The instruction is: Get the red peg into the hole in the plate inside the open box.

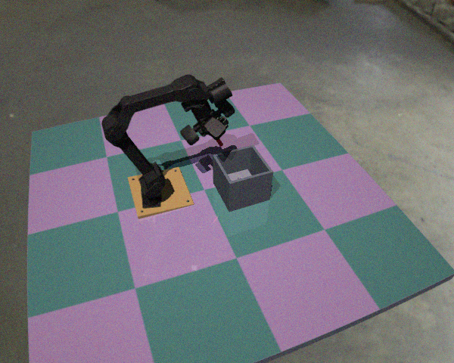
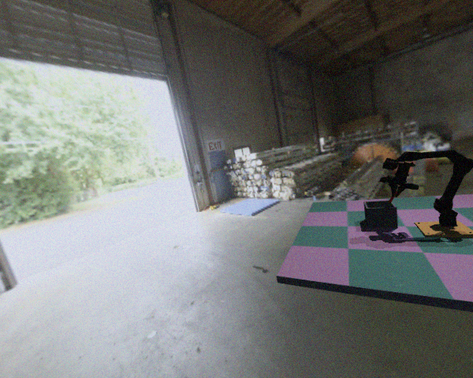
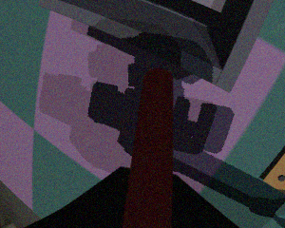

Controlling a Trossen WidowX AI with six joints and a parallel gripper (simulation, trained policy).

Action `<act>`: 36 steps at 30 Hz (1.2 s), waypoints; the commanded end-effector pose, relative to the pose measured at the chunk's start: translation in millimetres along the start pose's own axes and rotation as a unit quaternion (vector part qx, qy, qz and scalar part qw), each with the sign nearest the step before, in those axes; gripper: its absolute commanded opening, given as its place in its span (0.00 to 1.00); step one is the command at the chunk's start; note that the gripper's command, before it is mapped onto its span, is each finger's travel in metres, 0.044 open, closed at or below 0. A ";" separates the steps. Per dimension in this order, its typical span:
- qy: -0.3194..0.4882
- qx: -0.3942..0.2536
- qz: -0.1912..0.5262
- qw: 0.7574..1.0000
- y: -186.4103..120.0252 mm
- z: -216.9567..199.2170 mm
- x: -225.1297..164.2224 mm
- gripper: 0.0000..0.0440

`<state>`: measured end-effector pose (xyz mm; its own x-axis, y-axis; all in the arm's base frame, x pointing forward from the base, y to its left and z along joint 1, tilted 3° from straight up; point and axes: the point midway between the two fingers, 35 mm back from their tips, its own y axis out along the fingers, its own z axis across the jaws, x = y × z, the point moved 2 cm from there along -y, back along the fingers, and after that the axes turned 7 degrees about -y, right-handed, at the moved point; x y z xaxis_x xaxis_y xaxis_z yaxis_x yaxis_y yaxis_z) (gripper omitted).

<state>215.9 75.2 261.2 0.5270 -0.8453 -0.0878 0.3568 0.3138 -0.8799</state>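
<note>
In the exterior view, a wide doorway (image 2: pixel 82 142) opens onto greenery at the left, followed by a wall with an EXIT sign (image 2: pixel 215 145), a blue mat (image 2: pixel 251 206) on the concrete floor and stacks of long material (image 2: pixel 261 179). At the right stands a low desk (image 1: pixel 180 242) (image 2: pixel 383 264) (image 3: pixel 9 62) with pink and green squares.

Left to right in the top view, an orange base plate (image 1: pixel 182 195) (image 2: pixel 468 233) (image 3: pixel 281 166) lies flat on the desk, with a small dark hole near each corner. The black arm (image 1: pixel 153 99) (image 2: pixel 459 179) rises from it, bends over and reaches towards the box. At its end, the tool (image 1: pixel 218 136) (image 2: pixel 396 191) (image 3: pixel 145 180) points downward on a slant, its fingers clamped on the red peg (image 1: pixel 219 142) (image 2: pixel 391 198) (image 3: pixel 154 138). The peg is up off the desk, its free end sticking out past the fingers; it leans in the exterior view and is outside the box.

Just beside it, the grey box (image 1: pixel 250 193) (image 2: pixel 380 217) (image 3: pixel 239 54) sits upright on the desk with its top open. A pale patch (image 1: pixel 241 174) (image 3: pixel 215 4) shows at the bottom inside; the plate's hole cannot be made out. Dark shadows fall across the squares.
</note>
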 end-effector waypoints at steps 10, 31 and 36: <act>0.043 -0.051 -0.036 0.997 3.5 -7.7 46.1 0.00; 0.077 -0.097 -0.012 0.992 38.1 -13.8 97.9 0.00; 0.074 -0.101 0.003 0.992 51.8 -13.9 104.4 0.00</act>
<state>276.0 -2.4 206.8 0.3965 -0.9085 -0.1319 0.1960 0.2241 -0.9546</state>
